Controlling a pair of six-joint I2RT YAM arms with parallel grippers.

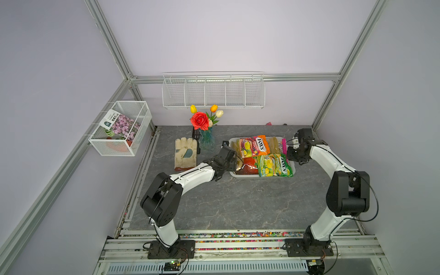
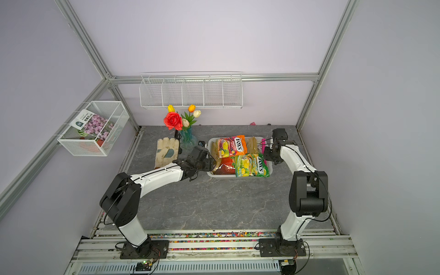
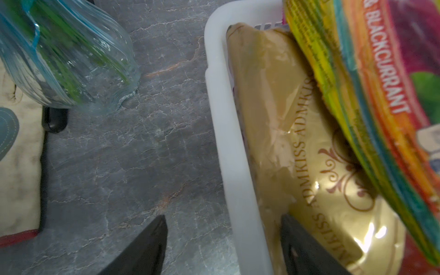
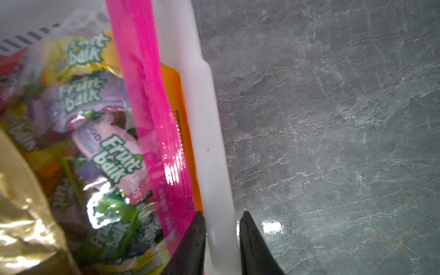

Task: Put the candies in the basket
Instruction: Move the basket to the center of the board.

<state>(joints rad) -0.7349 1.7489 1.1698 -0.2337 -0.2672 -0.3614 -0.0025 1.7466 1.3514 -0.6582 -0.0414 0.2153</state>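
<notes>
The candies (image 1: 253,146) lie piled in the basket (image 1: 247,175), which stands on the tabletop (image 1: 238,202) between the arms. The left end effector (image 3: 222,216) has its jaws wide, straddling one end rim, with one finger over the gold bag (image 3: 285,142); it holds nothing. The right end effector (image 4: 222,213) has its jaws narrow about the opposite rim; whether they pinch it cannot be told.

Risks:
- Uneven closure or lift could tilt the basket, and the green bag (image 1: 275,168) overhanging the front rim could slide out.
- The left finger may trap the gold bag's film.
- The vase (image 1: 206,140) stands near the left arm.

Hidden:
- The lower bags are covered, so the count is unconfirmed.
- The wrists cover both jaw sets in both top views.
</notes>
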